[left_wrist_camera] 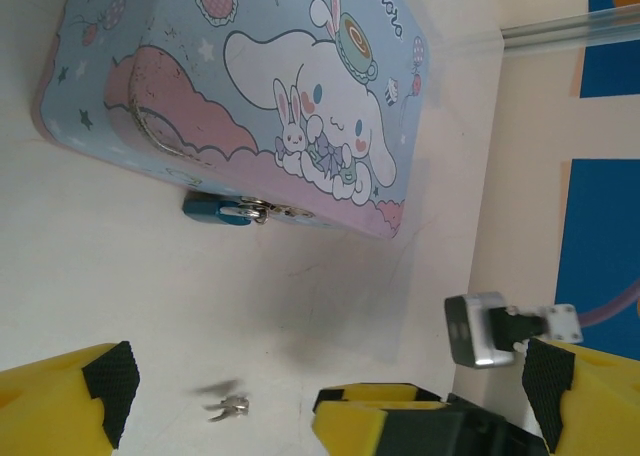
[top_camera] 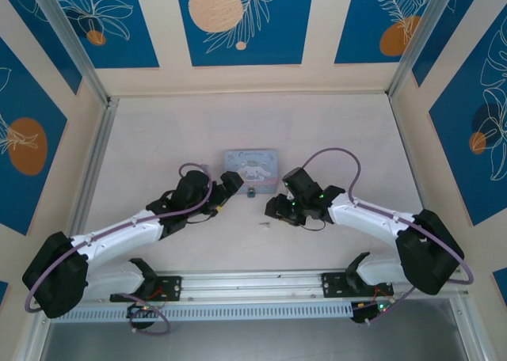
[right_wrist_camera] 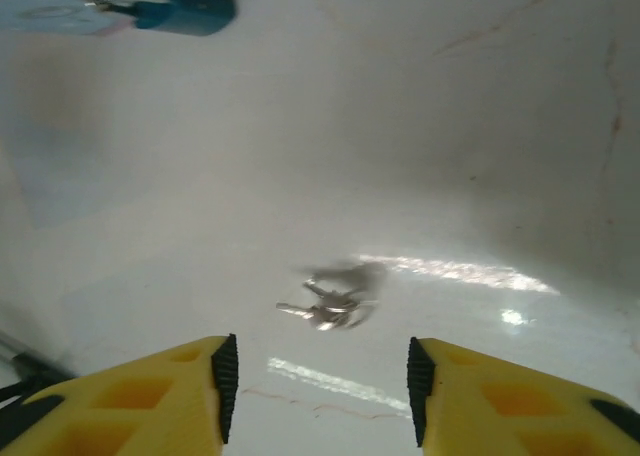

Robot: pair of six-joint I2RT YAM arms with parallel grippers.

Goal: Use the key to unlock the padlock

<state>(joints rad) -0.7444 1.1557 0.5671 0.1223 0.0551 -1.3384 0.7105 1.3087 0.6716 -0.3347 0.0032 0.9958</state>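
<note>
Right gripper [right_wrist_camera: 318, 376]: jaws partly apart, nothing in them. The key [right_wrist_camera: 325, 311] lies flat on the table [right_wrist_camera: 480, 126] just ahead of the pads, so it's loose. Left gripper [top_camera: 230, 182]: wide, empty, just beside the tin [top_camera: 250, 165]'s near left corner. The padlock [top_camera: 250, 192] hangs on the clasp at the tin's near edge, between the two grippers; the key is on the bare table near it, toward the bases. Risks: the key is thin and flat, so the pads may skid it away or close on the tabletop. A skewed pinch leaves the blade off-axis for the keyhole, which I can't see from here. Nothing is bracing the lock or tin, so an insertion push would likely swing the lock or slide the tin. Pose: right arm reaches in from its base, wrist pitched down, fingers low over the table. Left arm runs diagonally to centre, held higher.
</note>
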